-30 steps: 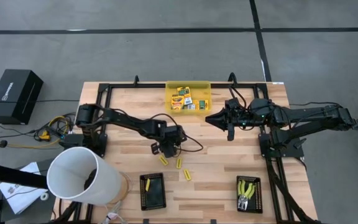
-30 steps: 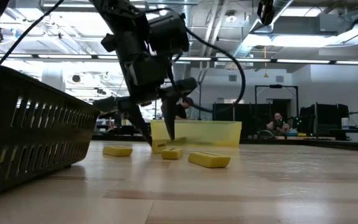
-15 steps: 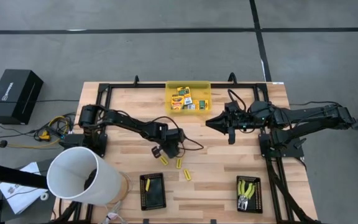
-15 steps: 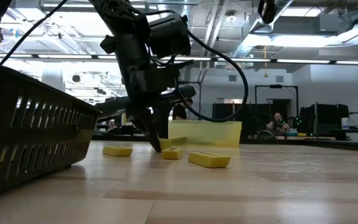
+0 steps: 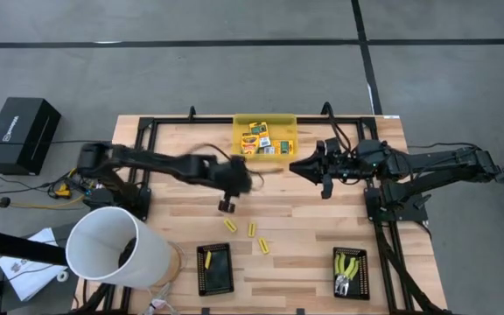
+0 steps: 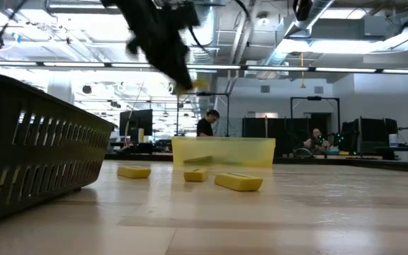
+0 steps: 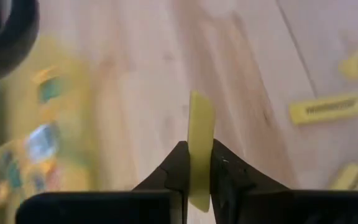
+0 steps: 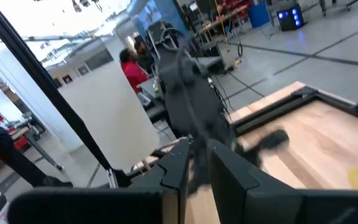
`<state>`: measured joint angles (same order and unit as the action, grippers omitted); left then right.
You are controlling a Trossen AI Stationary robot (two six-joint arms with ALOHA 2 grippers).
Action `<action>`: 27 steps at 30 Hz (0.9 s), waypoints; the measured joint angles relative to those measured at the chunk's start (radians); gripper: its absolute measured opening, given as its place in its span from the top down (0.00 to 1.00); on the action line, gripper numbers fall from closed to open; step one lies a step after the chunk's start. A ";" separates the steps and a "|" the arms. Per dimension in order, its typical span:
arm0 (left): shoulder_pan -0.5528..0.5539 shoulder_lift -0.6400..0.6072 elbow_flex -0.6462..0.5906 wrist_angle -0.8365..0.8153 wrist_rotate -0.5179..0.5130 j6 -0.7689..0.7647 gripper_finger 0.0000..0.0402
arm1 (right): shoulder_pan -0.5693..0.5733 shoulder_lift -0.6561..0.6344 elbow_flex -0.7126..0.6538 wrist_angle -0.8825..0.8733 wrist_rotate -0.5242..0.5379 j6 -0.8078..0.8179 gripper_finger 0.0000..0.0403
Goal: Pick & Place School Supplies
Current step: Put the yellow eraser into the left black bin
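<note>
We see a short flat yellow stick (image 7: 201, 146) clamped upright between the left gripper (image 7: 196, 174) fingers, raised above the wood table (image 5: 322, 236). Three more yellow sticks (image 5: 251, 230) lie loose below; printed boxes fill the yellow bin (image 5: 265, 136) nearby. Right gripper (image 5: 297, 165) hovers beside the bin, fingers slightly open. Black trays (image 5: 214, 268) sit at the table's edge; open workshop behind.

The table (image 5: 322, 227) top is pale wood in planks, smooth with a low sheen, edged by a matt black metal frame (image 5: 151, 131). The bin (image 6: 223, 151) is translucent yellow plastic. The 2 trays (image 5: 214, 268) are matt black plastic with slotted walls. The sticks (image 6: 238, 182) look matt yellow. The stick (image 7: 200, 149) in the left gripper (image 7: 196, 163) is pale, smooth yellow. Both arms are matt black.
</note>
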<state>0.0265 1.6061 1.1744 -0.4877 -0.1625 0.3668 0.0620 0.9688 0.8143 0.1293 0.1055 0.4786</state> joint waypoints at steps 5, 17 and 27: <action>-0.001 -0.238 -0.011 -0.040 0.037 -0.314 0.93 | -0.014 0.000 0.000 0.037 0.000 0.000 0.87; -0.307 -0.318 -0.088 -0.253 0.305 -0.518 0.93 | -0.060 0.000 0.000 0.028 -0.012 -0.008 0.87; -0.375 -0.083 -0.093 -0.152 0.512 -0.321 0.93 | -0.061 0.000 0.000 0.017 -0.030 0.002 0.87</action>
<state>-0.3486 1.5234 1.0817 -0.6393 0.3494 0.0458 0.0012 0.9688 0.8143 0.1461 0.0750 0.4802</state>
